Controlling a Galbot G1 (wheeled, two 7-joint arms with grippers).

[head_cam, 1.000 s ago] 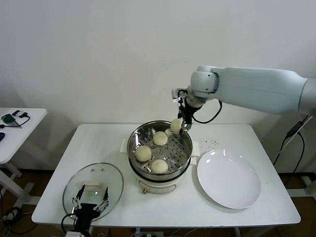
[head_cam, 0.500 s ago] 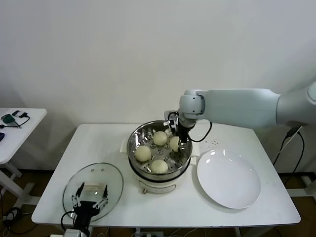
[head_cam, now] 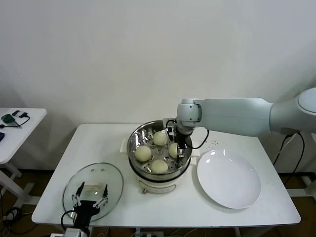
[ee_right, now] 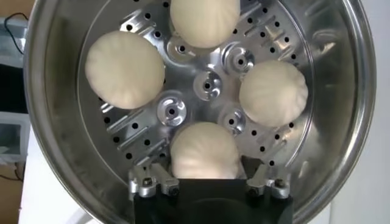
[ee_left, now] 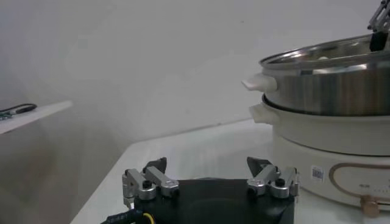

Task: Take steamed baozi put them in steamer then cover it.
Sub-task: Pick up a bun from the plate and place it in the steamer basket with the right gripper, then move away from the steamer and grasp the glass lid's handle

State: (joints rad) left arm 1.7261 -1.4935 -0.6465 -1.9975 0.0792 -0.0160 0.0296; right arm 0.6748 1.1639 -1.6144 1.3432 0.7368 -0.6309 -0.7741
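Several cream-white steamed baozi lie on the perforated floor of the steel steamer point(head_cam: 134, 139) point(ee_right: 58, 131). My right gripper point(head_cam: 177, 148) point(ee_right: 207, 175) reaches down into the basket on its right side. Its fingers stand open on either side of one baozi point(ee_right: 204, 152) point(head_cam: 173, 150), which rests on the floor. Other baozi point(ee_right: 125, 69) point(ee_right: 272, 92) sit apart around the centre. The glass cover point(head_cam: 109, 174) lies flat at the table's front left. My left gripper point(head_cam: 90, 197) point(ee_left: 210, 176) waits open just above it, with nothing between its fingers.
A large white plate point(head_cam: 228, 178) lies bare to the right of the steamer. The steamer sits on a white electric pot base point(ee_left: 341, 146) point(head_cam: 157, 186). A small side table point(head_cam: 15, 131) with cables stands off to the left.
The right arm came down from above the steamer's far rim with a baozi, set it on the basket floor, and its fingers opened. The left arm stayed put.
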